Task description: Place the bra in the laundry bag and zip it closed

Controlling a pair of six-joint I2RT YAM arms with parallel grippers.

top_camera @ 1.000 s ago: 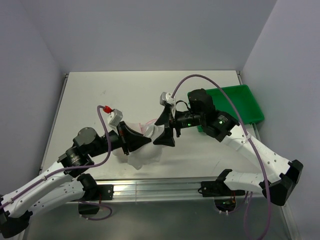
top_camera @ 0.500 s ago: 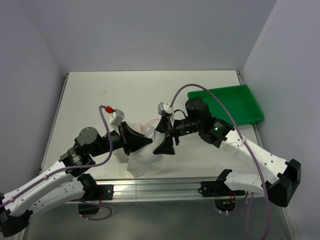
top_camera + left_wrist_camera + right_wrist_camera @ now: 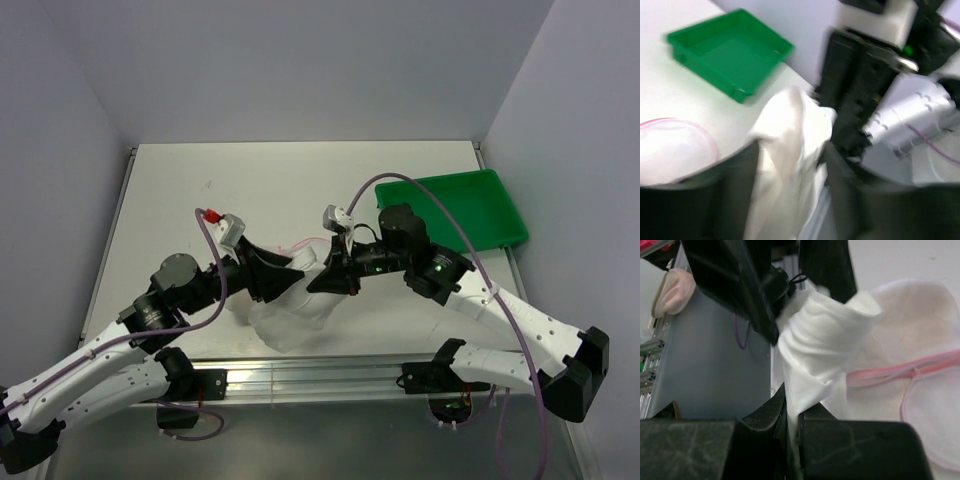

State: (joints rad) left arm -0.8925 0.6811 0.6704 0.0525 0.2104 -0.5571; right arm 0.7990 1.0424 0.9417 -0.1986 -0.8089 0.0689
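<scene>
Right wrist view: my right gripper [image 3: 792, 412] pinches the white fabric and my left gripper [image 3: 785, 192] is opening. I judge it limp and light, best held by bunched fabric.

Left wrist view motion-blurred, laundry bag [image 3: 670, 147] cut by its left edge, bra [image 3: 912, 322] faint through the bag

The white translucent mesh laundry bag [image 3: 290, 305] lies crumpled on the white table [image 3: 180, 200] near its front edge, about midway across. Part of it is gathered into a twisted, bunched fold [image 3: 815, 355] that stands up from the rest. Its pink zipper band [image 3: 905, 371] curves slackly beside the fold. The soft tan-beige bra [image 3: 920, 320] shows dimly through the mesh just beyond the zipper.
</scene>
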